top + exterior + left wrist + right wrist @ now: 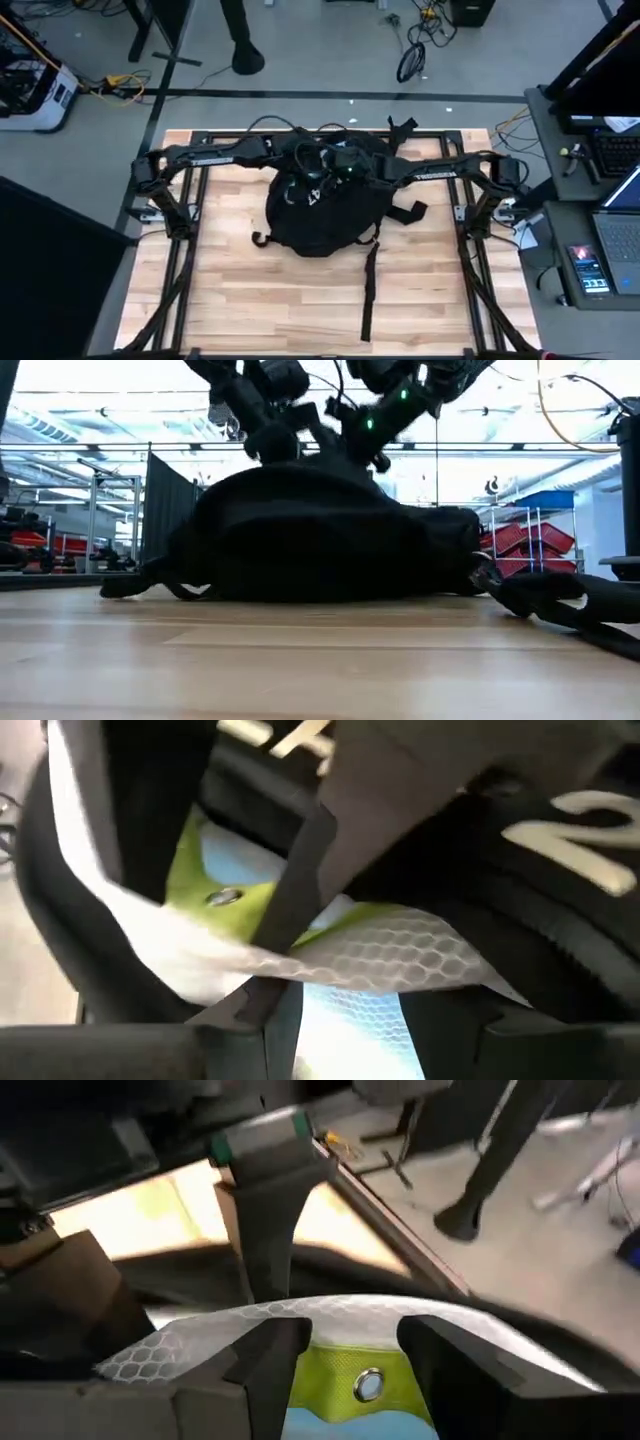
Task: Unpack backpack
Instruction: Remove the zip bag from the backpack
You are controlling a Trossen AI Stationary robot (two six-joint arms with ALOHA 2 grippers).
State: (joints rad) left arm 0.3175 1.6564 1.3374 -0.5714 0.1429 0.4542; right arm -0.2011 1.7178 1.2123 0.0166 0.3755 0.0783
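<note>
Reaching into the backpack's far-edge opening

Lying flat near the table's (250, 310) far edge, about centred btwn its side edges, the backpack (320, 215) had its long axis running far edge to near edge; opening and top handle at the far end, a loose strap (368, 295) trailing toward the near edge.

Both arms met over that far end; left gripper (305, 160) and right gripper (345, 165) just beside each other, roughly equally close to the opening, so neither arm looked clearly nearer.

Left wrist view: a white mesh, lime-green and pale-blue item (370, 955) sat right ahead of the left fingers, which stood apart w/ nothing pinched btwn them; a small metal snap showed on the green part.

Right wrist view: the same item (340, 1365) lay btwn the right fingers (275, 1345), which were spread and straddling it, not clenched.

Judgement: the item lay straight ahead of both pairs of fingers, inside the bag mouth, so the pull likely had to go up and toward the far edge.

Writing: white lettering on the bag, only partly legible; a "2" in the left wrist view, approx "47" from above. The brand label on the arms read "TROSSEN".
</note>
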